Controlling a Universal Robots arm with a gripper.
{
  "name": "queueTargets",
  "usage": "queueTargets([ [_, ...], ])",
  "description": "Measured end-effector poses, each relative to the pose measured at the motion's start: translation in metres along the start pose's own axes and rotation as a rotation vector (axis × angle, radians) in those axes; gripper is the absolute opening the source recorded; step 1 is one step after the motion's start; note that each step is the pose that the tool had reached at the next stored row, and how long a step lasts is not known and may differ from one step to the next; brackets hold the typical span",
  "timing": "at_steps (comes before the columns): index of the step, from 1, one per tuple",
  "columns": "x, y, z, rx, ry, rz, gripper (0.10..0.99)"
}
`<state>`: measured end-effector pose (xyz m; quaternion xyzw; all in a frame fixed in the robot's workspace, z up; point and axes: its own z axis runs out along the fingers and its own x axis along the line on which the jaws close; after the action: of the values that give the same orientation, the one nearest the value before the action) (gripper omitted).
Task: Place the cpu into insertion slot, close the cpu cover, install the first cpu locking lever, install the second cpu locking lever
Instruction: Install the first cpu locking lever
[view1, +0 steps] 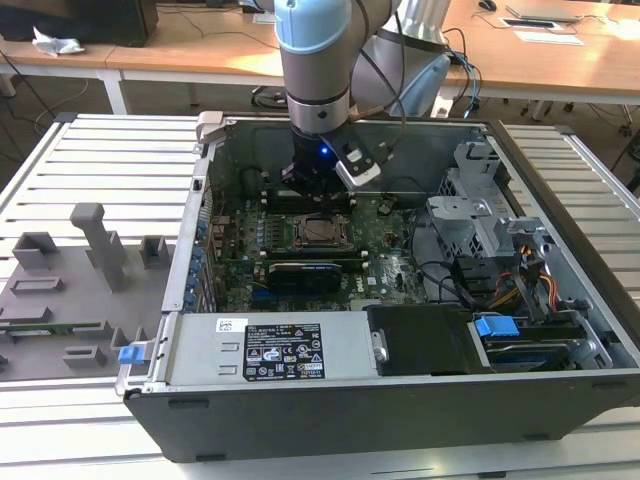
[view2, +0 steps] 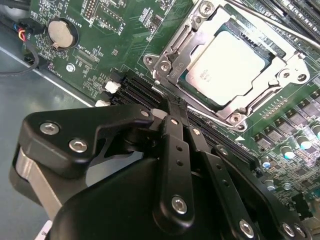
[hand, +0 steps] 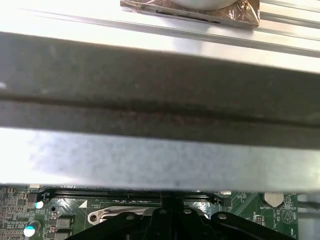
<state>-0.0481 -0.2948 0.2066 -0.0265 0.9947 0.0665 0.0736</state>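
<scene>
The arm is reaching down into the open computer case (view1: 560, 250), which is lying on its side on the slatted desk (view1: 110, 150). In the exterior view the gripper (view1: 315, 190) is hanging just above the green motherboard (view1: 390, 270), with the socket area lying at about 6 o'clock from it, close by.

In the second wrist view the gripper (view2: 176, 106) is showing its black fingers (view2: 172, 135) pressed together at the tips, pinching nothing. The tips are hovering over the black memory slots (view2: 135, 90) right beside the socket's corner; whether they are touching the board is not clear.

The cpu (view2: 227, 67) is sitting flat inside the insertion slot (view2: 202, 95), its pale face showing through the window of the cpu cover (view2: 280, 75). The cover is lying down over the chip's edges. A thin metal rod (view2: 260, 19) is running along the cover's far side; whether it is latched cannot be told.

In the exterior view a long black expansion card (view1: 305, 272) is lying at 6 o'clock from the socket, and a grey fixture tray (view1: 70, 290) is resting on the desk at 9 o'clock from the case. A round coin battery (view2: 61, 34) is sitting on the board, well apart from the socket.
</scene>
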Motion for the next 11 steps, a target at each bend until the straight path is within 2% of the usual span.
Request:
queueTargets([
  [5,0.0005,-0.0004,0.0029,0.013,-0.0018,0.017,0.106],
  [8,0.0009,-0.0008,0.0052,0.025,-0.0014,0.021,0.106],
  [11,0.0011,-0.001,0.0068,0.031,-0.0016,0.023,0.106],
])
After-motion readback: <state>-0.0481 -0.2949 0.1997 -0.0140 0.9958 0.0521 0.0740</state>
